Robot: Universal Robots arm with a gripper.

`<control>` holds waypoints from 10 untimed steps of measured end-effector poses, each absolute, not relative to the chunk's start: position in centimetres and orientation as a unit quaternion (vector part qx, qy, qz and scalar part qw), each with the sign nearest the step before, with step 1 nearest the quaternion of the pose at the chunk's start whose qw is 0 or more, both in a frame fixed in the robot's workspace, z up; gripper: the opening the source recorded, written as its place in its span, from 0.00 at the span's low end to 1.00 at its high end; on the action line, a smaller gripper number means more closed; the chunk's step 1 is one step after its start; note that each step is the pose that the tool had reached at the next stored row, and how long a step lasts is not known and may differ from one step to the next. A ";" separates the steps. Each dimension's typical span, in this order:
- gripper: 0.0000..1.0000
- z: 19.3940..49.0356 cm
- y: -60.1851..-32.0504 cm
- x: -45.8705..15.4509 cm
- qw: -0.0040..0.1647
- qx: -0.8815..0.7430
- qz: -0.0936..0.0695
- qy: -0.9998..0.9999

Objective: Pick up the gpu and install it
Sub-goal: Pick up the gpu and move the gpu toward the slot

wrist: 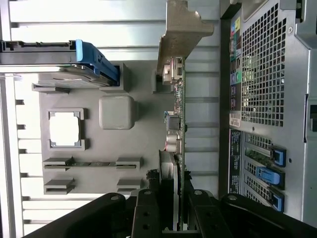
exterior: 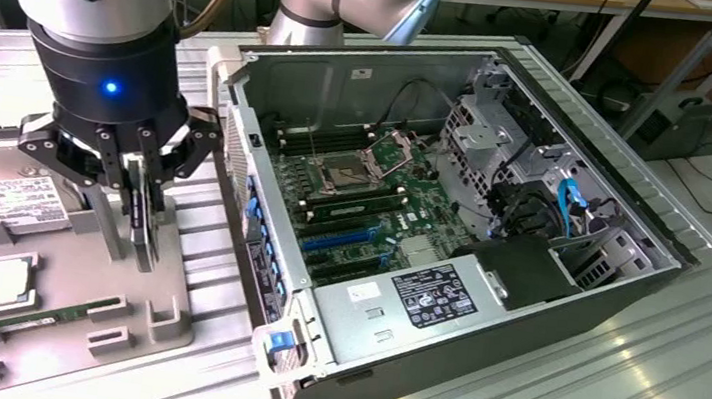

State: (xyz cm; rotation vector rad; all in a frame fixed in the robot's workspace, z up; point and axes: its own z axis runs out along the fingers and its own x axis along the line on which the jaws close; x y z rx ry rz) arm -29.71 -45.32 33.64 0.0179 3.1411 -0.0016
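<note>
The claw (exterior: 140,183) is pinching the gpu (exterior: 143,231) by its upper edge, and the card is hanging upright on edge with its pale bracket (wrist: 184,34) at one end. Its lower edge is reaching down to the grey holder tray (exterior: 174,325); whether it is touching the slot there, I cannot quite tell. In the exterior view, the hard drive (exterior: 10,195) is lying at the claw's nine o'clock, the RAM stick (exterior: 41,315) at seven, and the open computer case (exterior: 461,222) at three.
</note>
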 end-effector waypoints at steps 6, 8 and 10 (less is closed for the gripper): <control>0.27 34.2 -45.3 -29.7 0.000 0.006 -0.001 1.000; 0.27 34.4 -45.3 -29.7 0.000 0.006 -0.001 1.000; 0.27 34.5 -45.3 -29.7 0.000 0.006 0.000 1.000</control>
